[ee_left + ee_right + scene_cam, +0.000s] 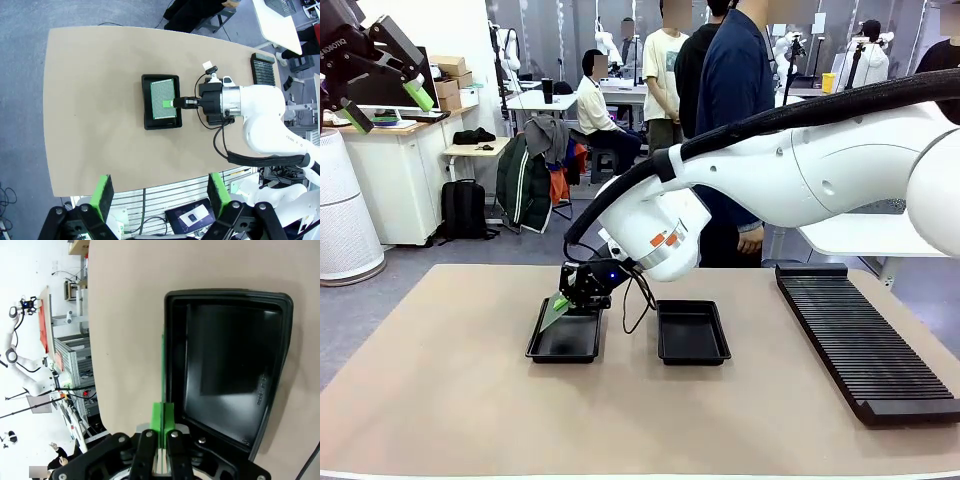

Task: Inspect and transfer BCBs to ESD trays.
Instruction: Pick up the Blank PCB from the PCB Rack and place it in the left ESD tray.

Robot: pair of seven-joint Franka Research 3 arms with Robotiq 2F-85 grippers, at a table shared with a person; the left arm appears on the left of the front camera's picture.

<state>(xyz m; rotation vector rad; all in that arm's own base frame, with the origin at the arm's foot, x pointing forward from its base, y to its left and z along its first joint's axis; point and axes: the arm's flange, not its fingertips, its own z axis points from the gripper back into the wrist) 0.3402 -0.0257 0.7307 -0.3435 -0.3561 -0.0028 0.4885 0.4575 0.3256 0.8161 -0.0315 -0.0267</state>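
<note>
Right gripper clamped on a BCB, board tilted over the ESD tray just left of frame centre. Left gripper upper left, fingers spread wide.

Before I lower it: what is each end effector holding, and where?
Right end effector pinches a BCB by one edge; left end effector holds nothing.

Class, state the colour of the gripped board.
Pale green BCB, best in left wrist view.
</note>
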